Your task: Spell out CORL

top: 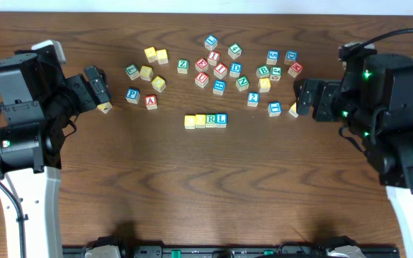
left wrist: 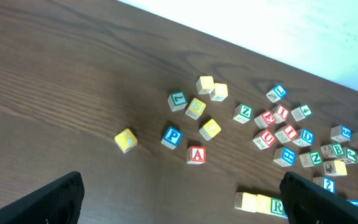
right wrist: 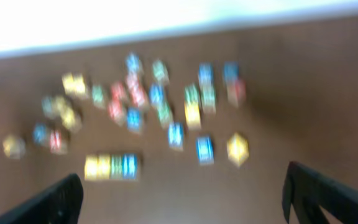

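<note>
A row of four letter blocks [top: 206, 120] lies at the table's middle: two yellow-topped ones, then a green R and a blue L. It also shows in the left wrist view [left wrist: 261, 203] and, blurred, in the right wrist view [right wrist: 110, 167]. My left gripper [top: 97, 87] is open and empty, raised at the left beside a lone yellow block [top: 105, 107]. My right gripper [top: 303, 97] is open and empty, raised at the right next to a yellow block [top: 293, 110].
Many loose letter blocks [top: 221, 70] are scattered across the far half of the table. A blue P [top: 133, 95] and a red A [top: 151, 102] lie left of the row. The table's far edge meets a white wall [left wrist: 303, 31].
</note>
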Motion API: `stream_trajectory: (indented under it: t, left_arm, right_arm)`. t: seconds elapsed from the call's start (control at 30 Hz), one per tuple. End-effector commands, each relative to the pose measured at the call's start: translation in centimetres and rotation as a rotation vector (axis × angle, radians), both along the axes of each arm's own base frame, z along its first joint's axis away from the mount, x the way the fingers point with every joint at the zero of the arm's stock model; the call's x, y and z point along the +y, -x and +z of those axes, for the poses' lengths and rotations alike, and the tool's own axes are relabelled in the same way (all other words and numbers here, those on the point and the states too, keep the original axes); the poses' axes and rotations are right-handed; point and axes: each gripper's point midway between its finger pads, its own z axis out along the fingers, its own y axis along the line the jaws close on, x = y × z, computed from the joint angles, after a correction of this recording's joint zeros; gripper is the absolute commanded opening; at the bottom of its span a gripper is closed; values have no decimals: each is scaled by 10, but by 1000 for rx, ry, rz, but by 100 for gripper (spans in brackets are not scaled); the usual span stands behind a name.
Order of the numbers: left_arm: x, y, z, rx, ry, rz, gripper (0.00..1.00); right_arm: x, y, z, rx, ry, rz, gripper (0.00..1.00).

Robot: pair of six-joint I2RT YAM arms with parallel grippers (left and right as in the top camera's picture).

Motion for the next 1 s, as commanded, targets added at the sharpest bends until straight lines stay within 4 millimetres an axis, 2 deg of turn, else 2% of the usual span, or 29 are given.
stream_trajectory:
  t: [0.0,0.1,0.27,0.37,0.43,0.63,0.83,0.97]
  left_arm:
    - [2,-1,5,-10,-11,0,99]
    - [2,-1,5,-10,-11,0,99]
    - [2,-1,5,-10,-11,0,99]
    - [2,-1,5,-10,-11,0,99]
    - [2,-1,5,-9,-11,0,99]
    - [2,-1,5,-10,-11,0,99]
    - [2,-1,5,-10,-11,0,99]
    - [2,-1,5,-10,-11,0,99]
  right_arm:
    - [-1,4,1,-146,76,53,99]
    - [-3,17,-12,-315,39,49,99]
    - [-19,41,-41,-480,10,12,99]
    - [-26,55,-61,-575,-13,17,99]
    - [-32,67,-85,-647,-19,6,99]
    - [-36,81,-116,-703,-19,-9,99]
    - [-36,83,-141,-703,-18,-10,99]
    - [-40,84,-159,-639,-3,-30,99]
